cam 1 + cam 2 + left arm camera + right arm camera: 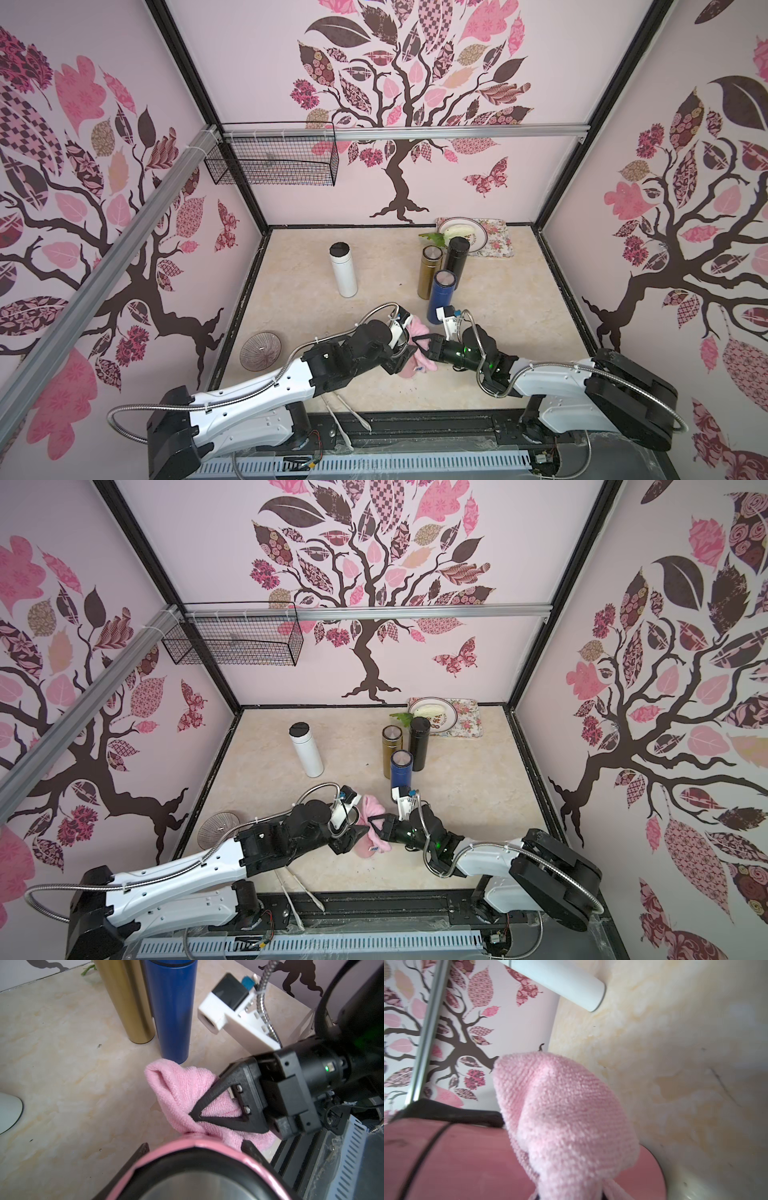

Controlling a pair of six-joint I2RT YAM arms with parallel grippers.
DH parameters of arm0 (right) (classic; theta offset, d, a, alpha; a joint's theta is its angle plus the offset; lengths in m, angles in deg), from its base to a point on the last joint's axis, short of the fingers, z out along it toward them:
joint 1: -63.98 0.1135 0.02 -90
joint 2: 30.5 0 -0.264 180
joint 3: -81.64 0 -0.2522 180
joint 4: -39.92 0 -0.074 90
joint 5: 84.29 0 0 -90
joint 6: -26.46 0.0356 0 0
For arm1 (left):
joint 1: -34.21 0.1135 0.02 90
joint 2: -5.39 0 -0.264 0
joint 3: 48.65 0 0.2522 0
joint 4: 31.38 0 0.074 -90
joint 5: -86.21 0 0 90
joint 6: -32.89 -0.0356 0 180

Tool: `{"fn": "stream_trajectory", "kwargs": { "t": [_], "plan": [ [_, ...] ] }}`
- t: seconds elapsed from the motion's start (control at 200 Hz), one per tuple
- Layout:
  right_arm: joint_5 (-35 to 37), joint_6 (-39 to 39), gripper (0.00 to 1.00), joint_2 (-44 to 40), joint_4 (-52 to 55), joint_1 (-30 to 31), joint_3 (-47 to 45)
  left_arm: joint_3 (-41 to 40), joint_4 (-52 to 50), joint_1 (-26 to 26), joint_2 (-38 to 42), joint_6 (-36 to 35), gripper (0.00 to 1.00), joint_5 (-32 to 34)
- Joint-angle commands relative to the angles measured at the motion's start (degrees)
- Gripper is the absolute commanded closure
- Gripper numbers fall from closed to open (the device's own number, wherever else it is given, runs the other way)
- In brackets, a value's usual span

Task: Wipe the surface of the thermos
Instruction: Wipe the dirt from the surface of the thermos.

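While the pink thermos (467,1157) sits clamped in the left end effector (195,1147), low over the table (311,316) toward its 6 o'clock edge, the wiping itself looks to be the step in hand; the pink cloth (178,1088) is draped over the thermos wall, bunched into a rounded pad, and the right end effector (193,1115) pinches it from the 3 o'clock side; its jaws are closed right down on a fold, with towel bulging out on either side of the black fingertip; the left jaws stand only as wide as the thermos body, one finger on each flank, and they touch nothing else that I can see (whether the thermos base rests on the table is hidden by the cloth). The blue thermos (441,297) and gold thermos (428,272) stand at about 12 o'clock from the cloth, near but apart from it. The next move, I judge, calls for dragging the pad along the wall with steady pressure while the left arm holds firm or turns the thermos to show a fresh side; a loose pinch could let the cloth slip off.
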Motion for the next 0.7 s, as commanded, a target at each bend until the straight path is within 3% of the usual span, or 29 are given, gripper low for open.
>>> {"fn": "stream_trajectory", "kwargs": {
  "t": [0.0,0.145,0.35,0.475,0.56,0.695],
  "plan": [
    [-3.93,-0.29,1.0,1.05,8.55,6.54,-3.18,-1.71,10.22,0.81,-2.27,3.04,1.0,6.01],
    [-4.15,-0.8,1.0,-3.63,11.32,6.82,-2.73,0.08,7.74,0.83,-3.53,1.27,1.0,5.44],
    [6.73,-1.01,1.0,-27.22,36.21,6.8,2.49,1.31,2.27,0.52,-1.59,-4.09,1.0,2.66],
    [9.77,-1.32,1.0,-38.27,39.16,6.72,5.06,0.9,0.87,0.43,0.6,-7.39,1.0,0.24],
    [7.7,-2.67,1.0,-40.35,37.19,6.02,7.22,0.79,-0.11,0.43,1.22,-8.8,1.0,-0.58],
    [1.34,-4.06,1.0,-36.75,31.8,5.65,11.84,0.61,0.15,0.47,1.21,-9.93,1.0,-1.56]
  ]
}}
